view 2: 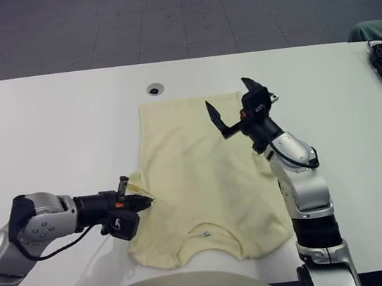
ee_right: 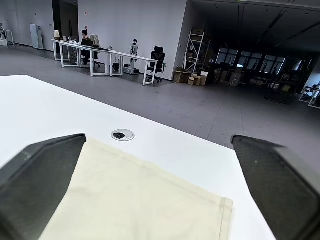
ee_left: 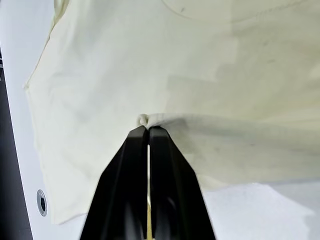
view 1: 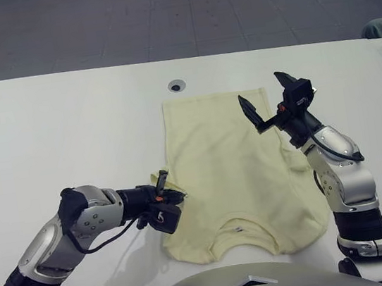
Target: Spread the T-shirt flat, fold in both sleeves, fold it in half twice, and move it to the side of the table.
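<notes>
**A:** Where is the shirt lying?

**B:** The T-shirt (view 1: 231,173) is lying spread out mid-table (view 1: 68,132), with the collar near me and the hem far, just short of the cable hole (view 1: 176,85).

**A:** What is your left gripper doing?

**B:** My left gripper (view 1: 177,196) is pinching a small bunch of sleeve (view 1: 161,178) cloth at the shirt's left edge. Its jaws are closed tight on the cloth and it is sitting low over the table.

**A:** And the right?

**B:** My right gripper (view 1: 262,92) is hanging above the shirt's far right part, spread wide and holding nothing.

**A:** How are you going to fold well?

**B:** I am reading this as the left sleeve fold. I am aiming to carry the cloth rightward, low over the body, so the crease runs straight from shoulder toward hem. I am planning to let go only once the sleeve is lying flat. Lifting too high risks dragging the whole shirt askew. The pinch is also small, so I am minding that it may slip. I cannot tell whether the right sleeve is already in.
</notes>
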You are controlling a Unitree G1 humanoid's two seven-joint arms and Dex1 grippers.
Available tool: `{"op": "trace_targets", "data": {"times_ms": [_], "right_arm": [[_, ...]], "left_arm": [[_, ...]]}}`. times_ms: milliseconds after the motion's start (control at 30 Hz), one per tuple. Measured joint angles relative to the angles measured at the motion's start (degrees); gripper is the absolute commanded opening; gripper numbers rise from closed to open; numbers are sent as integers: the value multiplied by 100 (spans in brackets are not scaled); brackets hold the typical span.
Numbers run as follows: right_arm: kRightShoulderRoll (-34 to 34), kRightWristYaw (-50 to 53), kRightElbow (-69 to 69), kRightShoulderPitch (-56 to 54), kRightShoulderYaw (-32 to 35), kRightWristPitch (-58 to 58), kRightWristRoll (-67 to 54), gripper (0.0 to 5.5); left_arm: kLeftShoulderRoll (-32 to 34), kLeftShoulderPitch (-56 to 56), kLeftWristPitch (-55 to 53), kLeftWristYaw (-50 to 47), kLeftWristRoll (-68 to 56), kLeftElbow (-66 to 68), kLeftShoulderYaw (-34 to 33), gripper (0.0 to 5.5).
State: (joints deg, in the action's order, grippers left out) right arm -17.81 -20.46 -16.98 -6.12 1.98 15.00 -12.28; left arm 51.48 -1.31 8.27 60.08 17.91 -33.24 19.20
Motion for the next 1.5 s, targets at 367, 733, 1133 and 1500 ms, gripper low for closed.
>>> {"op": "trace_targets", "data": {"times_ms": [367, 733, 1133, 1500], "right_arm": [[0, 7, -52, 39, -34, 1, 9, 540], [-1, 11, -214, 114, -61, 52, 16, 540], [-2, 8, -231, 150, -92, 72, 78, 540], [-27, 36, -231, 29, 161, 205, -54, 540]], "left_arm": [[-370, -224, -77, 295, 107, -266, 725, 2], [-822, -399, -302, 201, 286, 179, 958, 75], [-1497, -413, -1134, 56, -643, -91, 902, 276], [-1786, -769, -1311, -1159, -1285, 1079, -590, 455]]}}
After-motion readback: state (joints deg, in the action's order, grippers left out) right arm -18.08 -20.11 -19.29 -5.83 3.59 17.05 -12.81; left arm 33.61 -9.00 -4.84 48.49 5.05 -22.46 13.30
